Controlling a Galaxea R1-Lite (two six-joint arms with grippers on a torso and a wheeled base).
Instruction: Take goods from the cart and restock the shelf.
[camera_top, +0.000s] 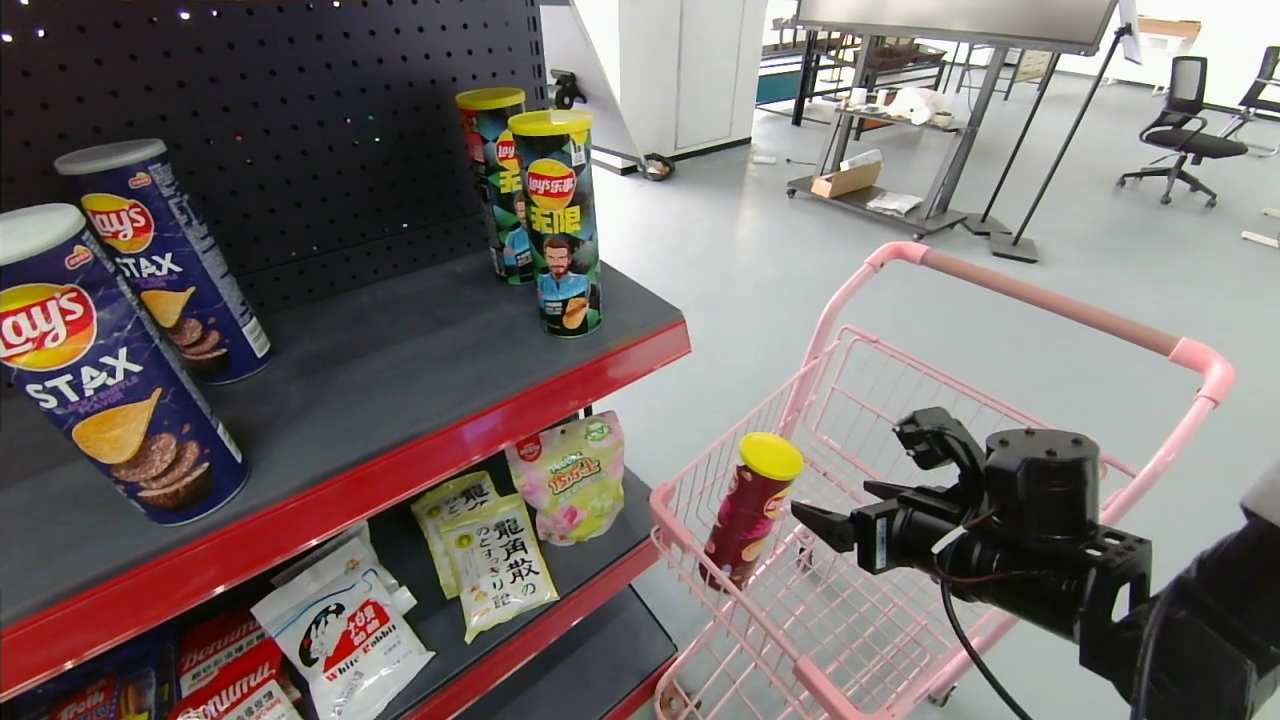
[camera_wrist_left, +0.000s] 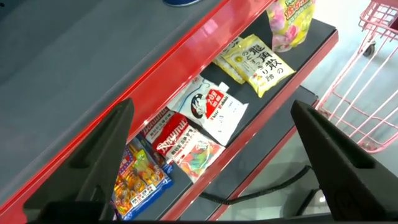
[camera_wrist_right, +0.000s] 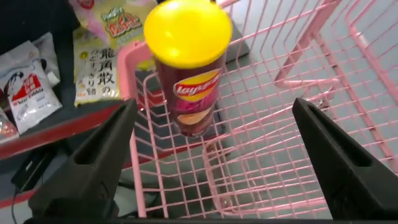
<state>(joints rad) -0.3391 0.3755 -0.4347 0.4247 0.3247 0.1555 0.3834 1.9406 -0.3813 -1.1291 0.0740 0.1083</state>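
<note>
1. The right gripper (camera_wrist_right: 214, 106) hangs over the cart basket with its jaws spread wide and nothing between them. The gap faces the can.
2. The left gripper (camera_wrist_left: 211, 104) is likewise wide open and empty. We find it beside the shelf's red edge, over the lower tiers.
3. The task's item, a maroon can (camera_top: 750, 505) with a yellow lid, stands upright inside the pink cart (camera_top: 1050, 300), in the corner nearest the shelf. It is near the right gripper but apart from it.
4. We judge the step in hand to be the approach for the pick, since nothing is grasped yet. The next move calls for bringing the jaws around the can's body below the lid, closing squarely, and lifting straight up to clear the wire rim.
5. On the lower tiers lie snack bags (camera_top: 495, 565): white, yellow and pink-green, some flat and some leaning.
6. On the top board of the shelf (camera_top: 400, 360) stand two blue cans (camera_top: 120, 370) at the near end and two dark cans (camera_top: 560, 220) with yellow lids at the far end. In our judgement the bare stretch between them suits the restock.
7. Every can and bag carries a logo and lettering, which we do not transcribe. We note only pictured chips on the blue cans and a portrait on the dark ones.
</note>
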